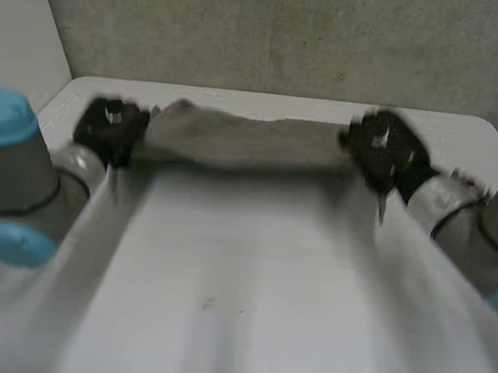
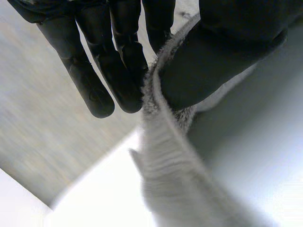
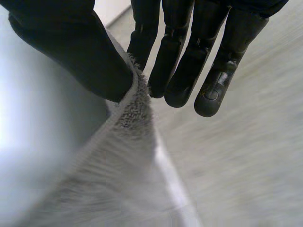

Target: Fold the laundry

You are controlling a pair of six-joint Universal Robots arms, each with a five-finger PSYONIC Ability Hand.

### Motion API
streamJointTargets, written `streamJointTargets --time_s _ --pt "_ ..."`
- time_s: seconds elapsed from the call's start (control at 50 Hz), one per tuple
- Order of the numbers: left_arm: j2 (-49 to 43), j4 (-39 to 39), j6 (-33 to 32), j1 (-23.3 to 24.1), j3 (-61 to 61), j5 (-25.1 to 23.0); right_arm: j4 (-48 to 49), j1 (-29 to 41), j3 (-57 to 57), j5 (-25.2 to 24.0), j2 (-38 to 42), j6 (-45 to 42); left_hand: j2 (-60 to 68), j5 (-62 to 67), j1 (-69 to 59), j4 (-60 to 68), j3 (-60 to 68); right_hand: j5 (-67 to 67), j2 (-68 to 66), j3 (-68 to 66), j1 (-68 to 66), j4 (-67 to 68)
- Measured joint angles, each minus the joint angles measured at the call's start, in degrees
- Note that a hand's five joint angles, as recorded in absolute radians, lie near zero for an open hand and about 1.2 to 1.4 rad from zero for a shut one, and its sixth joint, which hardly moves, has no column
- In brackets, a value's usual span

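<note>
Grey fluffy terry towel (image 1: 245, 141): stretched as a band between both hands, over the far part of the white bench (image 1: 247, 285) | left robot hand (image 1: 110, 130): pinches the towel's left end between thumb and straight fingers | right robot hand (image 1: 386, 148): pinches the right end the same way

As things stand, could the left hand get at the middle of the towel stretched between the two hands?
Probably not without letting go: the left hand pinches one end of the towel between thumb and fingers, the right hand the other. The path is free, but both are busy.
</note>
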State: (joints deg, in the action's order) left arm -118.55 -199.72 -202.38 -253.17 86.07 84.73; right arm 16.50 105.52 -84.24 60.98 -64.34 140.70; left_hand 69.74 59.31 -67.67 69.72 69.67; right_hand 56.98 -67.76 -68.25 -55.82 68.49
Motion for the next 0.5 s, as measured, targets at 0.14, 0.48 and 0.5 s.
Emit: streamJointTargets --time_s 0.14,0.48,0.5 --pt "0.6 0.1 -0.8 0.2 9.7 -2.6 -12.3 -0.5 -5.3 0.0 -0.3 -0.2 0.0 0.0 -0.1 0.0 0.0 0.0 0.0 0.0 0.0 0.0" --pt "11.9 19.2 -10.2 0.1 17.0 -3.8 -39.2 -4.5 -6.8 2.1 -6.3 -0.5 0.0 0.0 -0.1 0.0 0.0 0.1 0.0 0.0 0.0 0.0" --pt "13.9 23.5 -12.3 0.2 17.4 -3.8 -42.9 -5.8 -7.5 2.6 -8.8 -4.5 0.0 0.0 -0.1 0.0 0.0 0.1 0.0 0.0 0.0 0.0"
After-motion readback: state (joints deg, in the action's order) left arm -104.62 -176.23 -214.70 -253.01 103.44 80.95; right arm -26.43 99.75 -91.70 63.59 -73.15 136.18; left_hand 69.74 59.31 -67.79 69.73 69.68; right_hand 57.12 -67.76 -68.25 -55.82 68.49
